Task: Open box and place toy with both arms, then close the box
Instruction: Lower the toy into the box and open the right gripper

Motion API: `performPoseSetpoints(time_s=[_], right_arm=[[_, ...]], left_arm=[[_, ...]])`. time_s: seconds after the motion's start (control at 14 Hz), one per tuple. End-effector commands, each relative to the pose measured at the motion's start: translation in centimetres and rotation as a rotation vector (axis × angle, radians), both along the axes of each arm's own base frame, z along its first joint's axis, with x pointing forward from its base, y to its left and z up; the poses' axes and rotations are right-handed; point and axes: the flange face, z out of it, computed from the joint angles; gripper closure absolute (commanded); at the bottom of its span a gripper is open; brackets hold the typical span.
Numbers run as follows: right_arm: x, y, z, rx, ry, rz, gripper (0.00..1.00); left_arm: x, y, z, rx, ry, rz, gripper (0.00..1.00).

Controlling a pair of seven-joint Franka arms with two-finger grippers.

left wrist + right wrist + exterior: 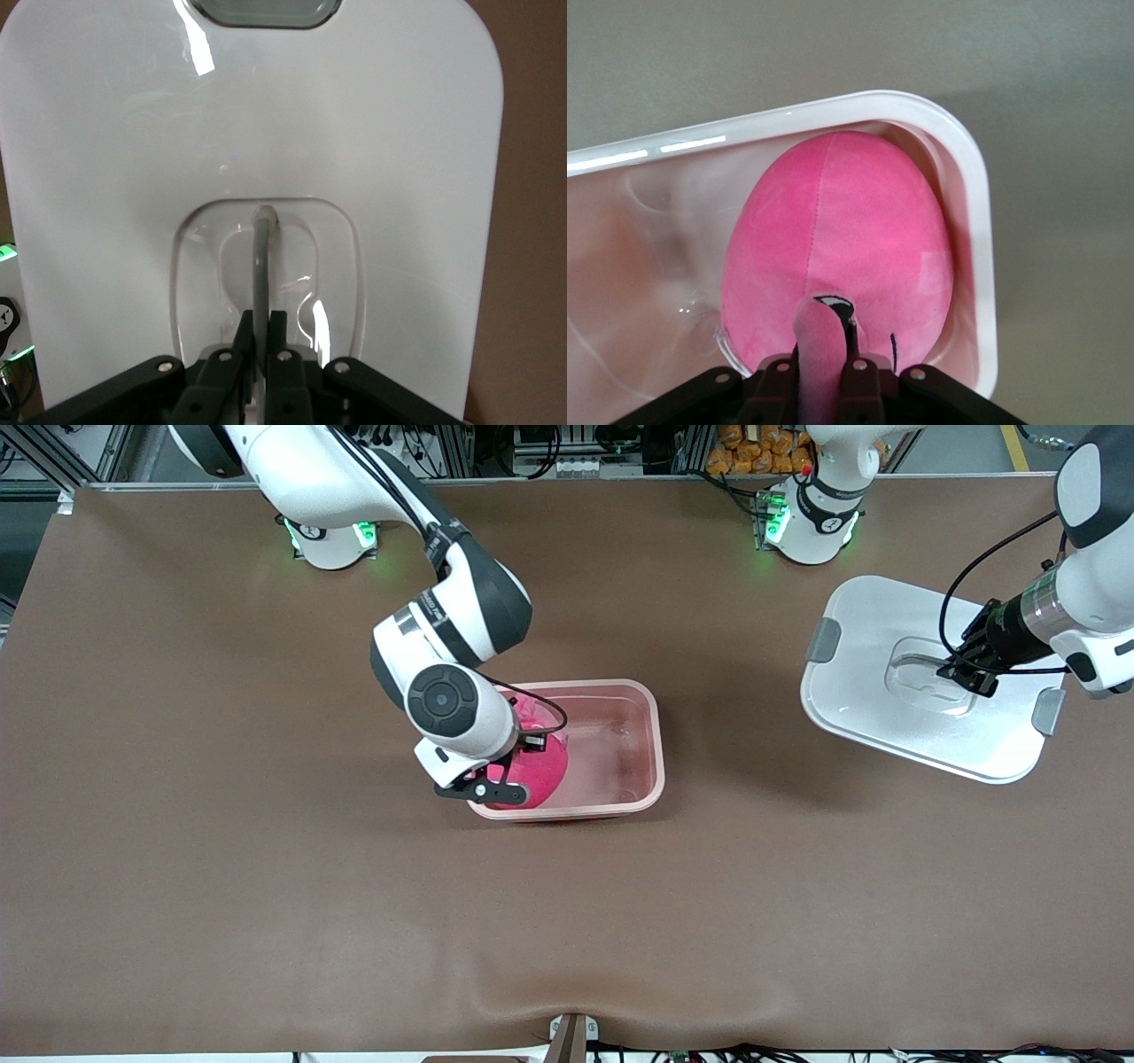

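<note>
The open pink box (657, 737) stands mid-table without its lid. The hot-pink toy (542, 769) sits inside it, at the end toward the right arm. My right gripper (524, 737) reaches down into the box and is shut on a lighter-pink ear (818, 341) of the toy (842, 230), close to the box rim (980, 221). The white lid (873, 642) with grey clips is at the left arm's end of the table. My left gripper (964, 674) is shut on the lid's grey handle (262, 261) in its recess. The lid is held up off the table.
The brown table cover (266, 868) stretches wide around the box. Both green-lit arm bases (332, 538) (808, 522) stand along the edge farthest from the front camera. Orange items (753, 452) lie off the table past that edge.
</note>
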Motion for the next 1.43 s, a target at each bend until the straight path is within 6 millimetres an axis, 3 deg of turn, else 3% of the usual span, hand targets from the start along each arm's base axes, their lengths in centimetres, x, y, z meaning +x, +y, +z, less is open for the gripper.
performPoseSetpoints(time_s=[0.0,0.21,0.5,1.35], right_arm=[[-0.4,1.1,-1.4,-0.016,-0.037,0.027,1.00],[-0.7,1.3,-3.1,-0.038,-0.034,0.028,1.00],[-0.7,2.6,-3.7,-0.017,-0.067,-0.032,1.00],[-1.9,7.8,-5.9,0.083,-0.172,-0.201,1.00]], left_arm=[[0.0,-0.5,0.3,-0.009,-0.005,0.020,1.00],[-0.1,-1.6,0.5,0.000,-0.007,0.051,1.00],[0.0,-2.0,0.7,0.002,-0.012,0.057,1.00],[0.1,-8.3,0.5,0.019,-0.016,0.095,1.00]])
